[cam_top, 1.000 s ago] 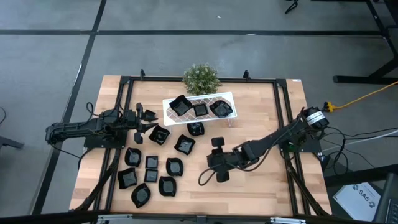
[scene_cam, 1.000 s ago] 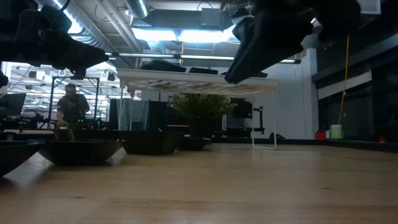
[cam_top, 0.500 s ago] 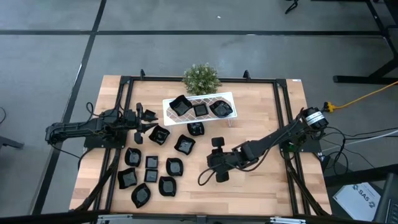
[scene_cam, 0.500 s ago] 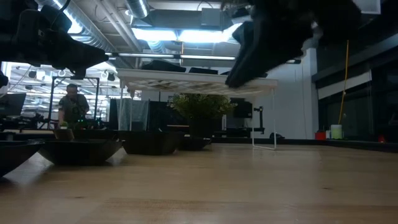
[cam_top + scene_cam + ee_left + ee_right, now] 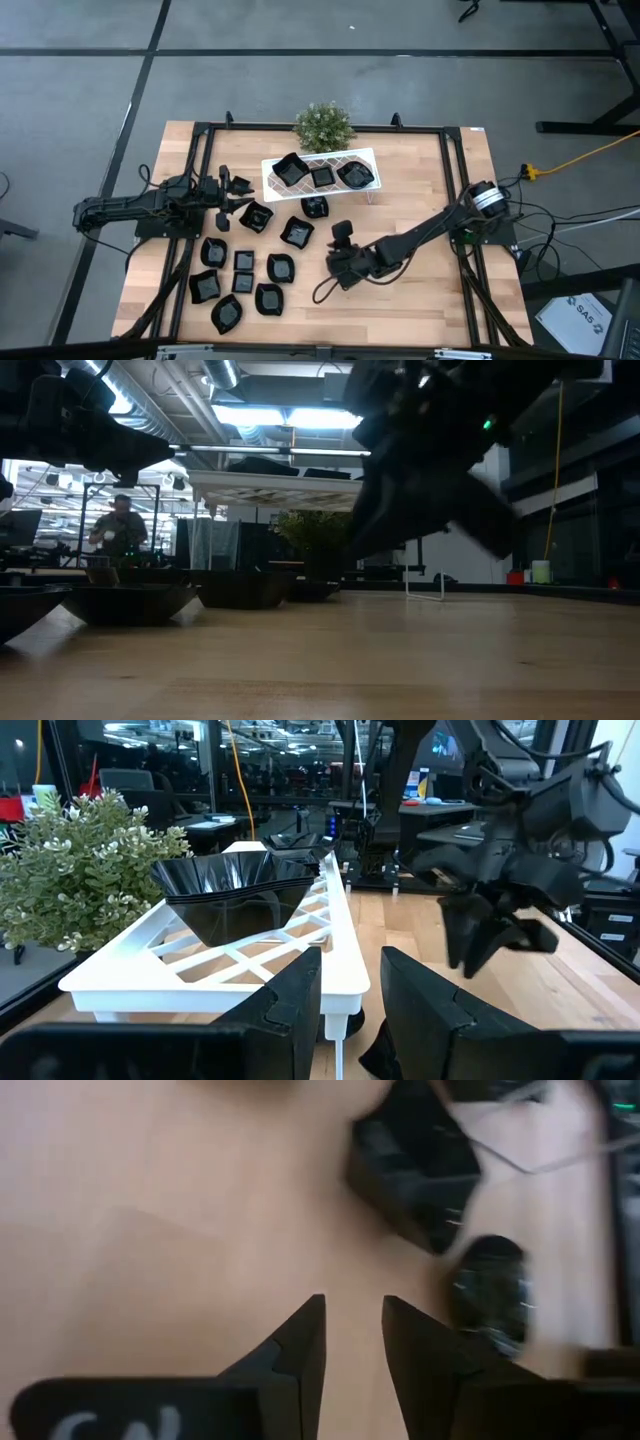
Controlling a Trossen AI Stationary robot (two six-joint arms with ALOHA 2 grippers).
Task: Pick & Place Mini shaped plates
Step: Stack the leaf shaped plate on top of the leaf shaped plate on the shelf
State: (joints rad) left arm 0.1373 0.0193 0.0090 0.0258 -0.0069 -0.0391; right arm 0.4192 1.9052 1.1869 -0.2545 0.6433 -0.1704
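**Q:** Starting at the front edge of the table, where do the mini shaped plates lie?

**A:** About ten loose plates, glossy black and of square, round and leaf-like outline, lie scattered over the front-left half of the wooden top. Some lie close together and others stand a little apart.

**Q:** Which arm is nearest to them?

**A:** The right arm. It reaches in from the right side, low over the middle of the table. The right gripper hangs above bare wood just right of the scattered plates. Its fingers are slightly parted and nothing lies between them. Its wrist view is blurred and shows two dark plates, one squarish and one round, a short way ahead of the fingertips.

**Q:** And farther back?

**A:** The left gripper extends from the left side and sits near the left end of the white rack. Its fingers are released with a narrow gap, and it grasps nothing.

**Q:** What does the rack hold?

**A:** Three more plates sit side by side on its lattice top: left, middle and right.

**Q:** What lies beyond?

**A:** A small green plant stands at the table's far edge, just behind the rack.
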